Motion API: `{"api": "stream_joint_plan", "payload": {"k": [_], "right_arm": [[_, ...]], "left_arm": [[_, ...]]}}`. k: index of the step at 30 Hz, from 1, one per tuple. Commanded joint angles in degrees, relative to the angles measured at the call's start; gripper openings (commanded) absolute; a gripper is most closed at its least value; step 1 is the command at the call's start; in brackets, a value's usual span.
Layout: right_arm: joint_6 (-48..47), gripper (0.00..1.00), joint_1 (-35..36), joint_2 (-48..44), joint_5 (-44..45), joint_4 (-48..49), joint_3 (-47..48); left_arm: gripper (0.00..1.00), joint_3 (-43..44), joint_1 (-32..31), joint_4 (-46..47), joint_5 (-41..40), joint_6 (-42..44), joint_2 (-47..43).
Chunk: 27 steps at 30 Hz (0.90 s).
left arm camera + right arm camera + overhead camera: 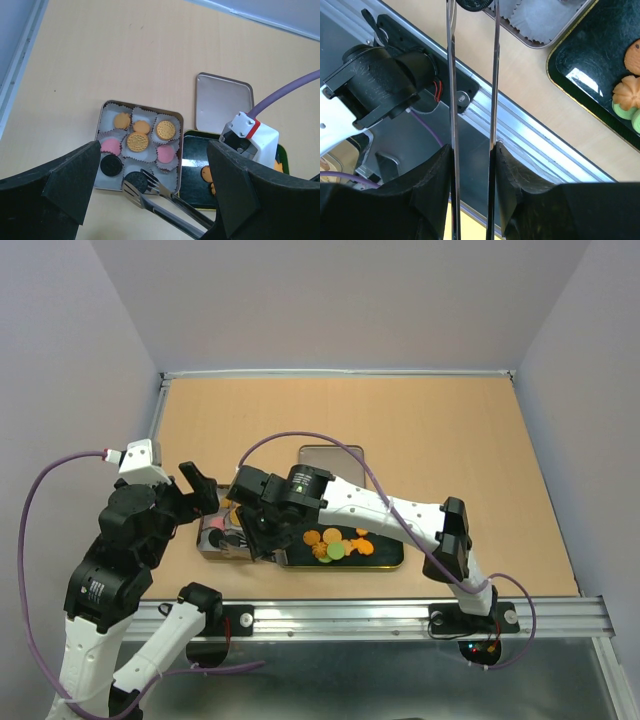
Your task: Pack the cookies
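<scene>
Right gripper [472,161] squeezes tongs [132,191] (black cookie [136,179] pinched) over tin [142,108].

A flat tan wooden tabletop [450,430] fills the middle of the space. Behind its far edge rises a plain pale lilac-grey back wall [340,300], with a thin white strip [340,373] along the join. A matching left wall [60,370] and right wall [590,390] close in on its sides. Along its near edge lies a ribbed silver aluminium rail [350,615], and beyond that a dull grey surface [560,680]. Light on the wood is soft and even.
</scene>
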Motion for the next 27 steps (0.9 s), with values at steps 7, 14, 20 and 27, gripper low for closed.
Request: {"api": "stream_joint_plan", "payload": {"k": [7,14,20,27], "right_arm": [[-1.3,0.47,0.1,0.1,0.5,2.4,3.4],[-1.2,0.59,0.0,-1.7,3.0,2.2,2.1],[-1.1,0.60,-0.2,-3.1,5.2,1.6,2.5],[0.4,0.60,-0.1,-10.0,10.2,0.6,0.6]], "left_arm": [[0.99,-0.4,-0.3,1.0,-1.3,1.4,0.4],[0.99,-0.4,-0.2,1.7,-0.8,1.3,1.1],[0.99,-0.1,-0.2,2.3,-0.5,1.1,1.9],[0.99,0.9,-0.3,2.8,-0.2,1.1,3.0]]}}
